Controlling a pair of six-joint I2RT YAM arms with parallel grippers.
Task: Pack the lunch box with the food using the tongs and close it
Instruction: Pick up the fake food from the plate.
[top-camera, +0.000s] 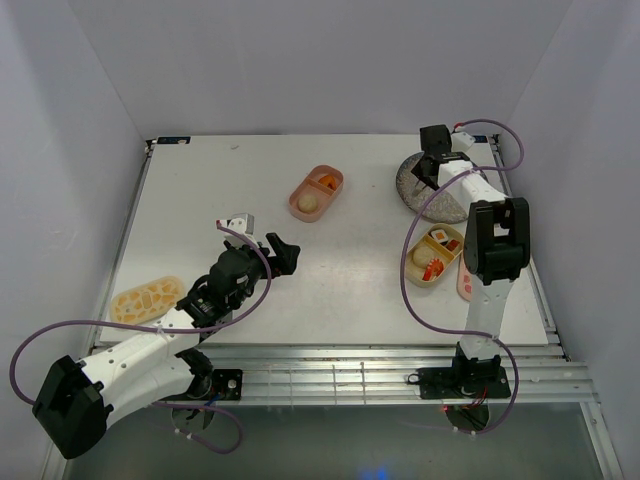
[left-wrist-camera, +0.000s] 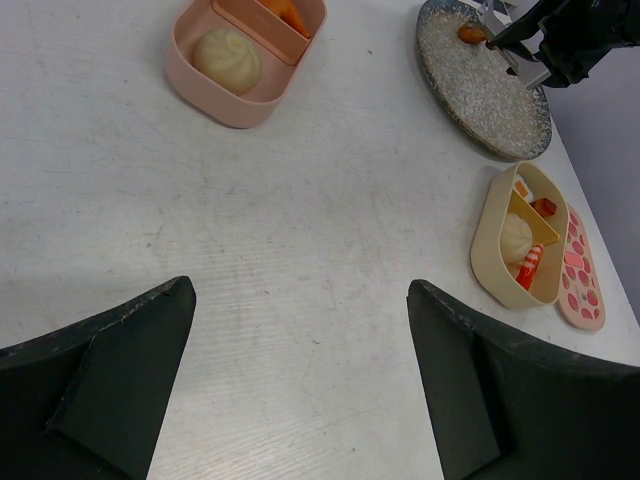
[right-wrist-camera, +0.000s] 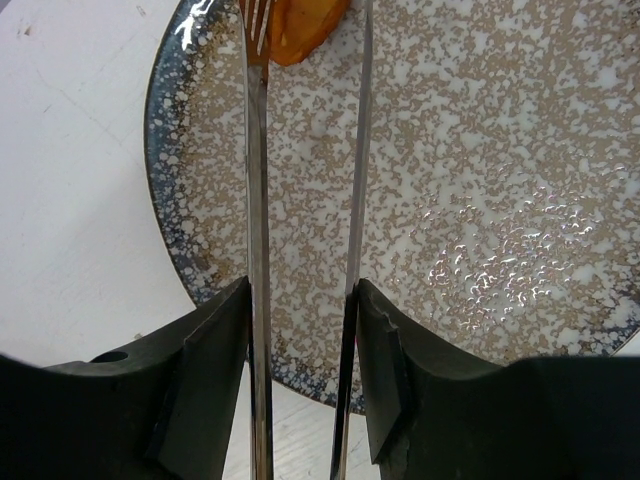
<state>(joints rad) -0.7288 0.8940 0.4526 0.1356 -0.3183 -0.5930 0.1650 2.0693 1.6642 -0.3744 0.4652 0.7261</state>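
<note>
Presently, round grey speckled plate (right-wrist-camera: 480, 200), orange food piece (right-wrist-camera: 300, 25) at twelve o'clock, right gripper (right-wrist-camera: 302, 310) clamping silvery metal tongs (right-wrist-camera: 258, 200), left gripper (left-wrist-camera: 300, 300) apart.

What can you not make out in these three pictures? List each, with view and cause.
- Right wrist: orange piece cut off by the top edge; whether the tongs pinch it cannot be told.
- Top: grey plate partly hidden by the right gripper.
- Top: pink lid mostly behind the right arm.
- Left wrist: pink tray cut off by the top edge.
- Top: food in the tan tray too small to name.
</note>
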